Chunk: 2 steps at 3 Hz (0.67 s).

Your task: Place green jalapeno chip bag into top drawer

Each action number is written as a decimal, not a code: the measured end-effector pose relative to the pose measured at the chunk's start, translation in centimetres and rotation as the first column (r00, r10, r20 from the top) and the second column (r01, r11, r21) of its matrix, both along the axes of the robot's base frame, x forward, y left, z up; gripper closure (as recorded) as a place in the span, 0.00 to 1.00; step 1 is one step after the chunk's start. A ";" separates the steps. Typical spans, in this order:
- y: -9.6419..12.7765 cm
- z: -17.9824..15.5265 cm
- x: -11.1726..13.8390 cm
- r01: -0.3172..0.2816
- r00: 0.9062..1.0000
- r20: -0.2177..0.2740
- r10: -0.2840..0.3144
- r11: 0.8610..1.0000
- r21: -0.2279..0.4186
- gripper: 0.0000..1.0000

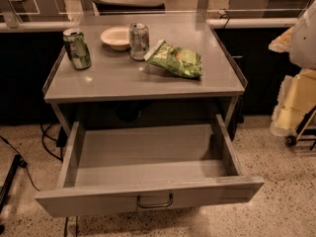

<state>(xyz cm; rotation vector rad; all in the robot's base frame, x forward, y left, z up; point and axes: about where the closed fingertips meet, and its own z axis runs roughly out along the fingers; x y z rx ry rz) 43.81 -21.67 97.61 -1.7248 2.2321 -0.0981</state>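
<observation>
a shiny green can [77, 48] stands left on the flat grey table [123, 80], then a round white bowl [116, 37], a silver can [139, 41], and the crinkly green jalapeno chip bag [177, 59] lying flat. below, the boxy metal top drawer [148, 199] hangs open. my gripper is in sight at the right edge, open and empty.

Green can [76, 48] stands on the desk [123, 78] at left, white bowl [115, 37] farther back, silver can [139, 41] right beside the bowl.
</observation>
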 end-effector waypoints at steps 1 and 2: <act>0.0 0.0 0.0 0.000 1.000 0.000 0.000 1.000 0.000 0.00; 0.2 0.3 1.1 0.019 0.999 0.030 -0.019 1.000 0.007 0.00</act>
